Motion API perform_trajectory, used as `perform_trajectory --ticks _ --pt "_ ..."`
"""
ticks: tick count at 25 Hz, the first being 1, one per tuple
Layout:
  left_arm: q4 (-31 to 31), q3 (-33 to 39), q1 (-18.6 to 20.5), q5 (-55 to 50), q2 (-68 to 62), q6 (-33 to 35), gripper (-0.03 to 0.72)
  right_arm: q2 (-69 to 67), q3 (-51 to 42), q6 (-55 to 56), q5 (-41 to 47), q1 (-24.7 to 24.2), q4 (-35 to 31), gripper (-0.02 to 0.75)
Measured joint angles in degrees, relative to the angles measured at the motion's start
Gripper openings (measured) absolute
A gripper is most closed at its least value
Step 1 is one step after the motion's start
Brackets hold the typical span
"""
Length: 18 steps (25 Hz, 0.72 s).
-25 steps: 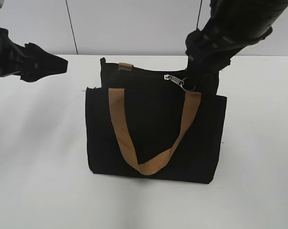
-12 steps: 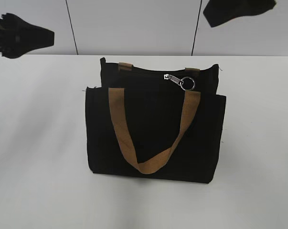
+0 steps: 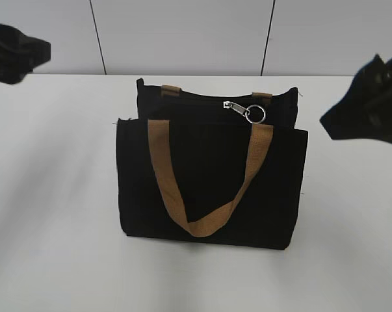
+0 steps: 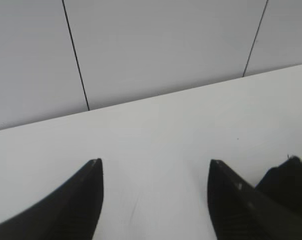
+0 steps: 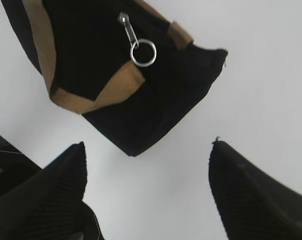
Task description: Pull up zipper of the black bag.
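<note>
The black bag [image 3: 209,182] lies flat in the middle of the white table, with tan handles; it also shows in the right wrist view [image 5: 140,100]. The zipper's silver pull tab with its round ring [image 3: 248,112] lies at the right end of the bag's top edge, and shows in the right wrist view [image 5: 138,45]. My left gripper [image 3: 43,49] is open and empty, raised at the far left, away from the bag. My right gripper [image 3: 329,120] is open and empty, to the right of the bag; its jaws stand wide over bare table [image 5: 146,150].
The white table [image 3: 52,227] spreads all round the bag. A grey panelled wall [image 3: 182,32] stands behind the table's far edge. In the left wrist view only table and wall [image 4: 156,60] show between the fingers [image 4: 90,175].
My right gripper has left the zipper pull, risen, and now sits to the right of the bag. My left gripper has drawn back to the left and up. The bag has not moved.
</note>
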<state>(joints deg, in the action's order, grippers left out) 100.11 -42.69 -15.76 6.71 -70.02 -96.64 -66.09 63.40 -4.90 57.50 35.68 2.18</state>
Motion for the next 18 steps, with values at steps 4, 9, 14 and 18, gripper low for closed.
perform_trajectory --ticks 4,9,14,18 --pt "-0.73 4.13 -11.9 -11.5 0.0 0.29 0.488 2.48 -5.09 0.38 -0.86 0.0 -0.45 0.576" --pt "-23.05 4.5 -26.6 -29.4 -0.57 19.68 0.488 4.71 -6.92 0.47 -1.01 0.0 -0.98 0.576" --pt "-59.48 1.41 -32.59 -45.82 -0.42 52.95 0.488 5.09 -7.75 -0.42 -0.48 0.0 -1.14 0.576" --pt "-80.61 -3.21 -33.14 -52.7 4.71 73.28 0.488 5.73 -7.74 -3.42 4.73 0.0 -1.26 0.576"
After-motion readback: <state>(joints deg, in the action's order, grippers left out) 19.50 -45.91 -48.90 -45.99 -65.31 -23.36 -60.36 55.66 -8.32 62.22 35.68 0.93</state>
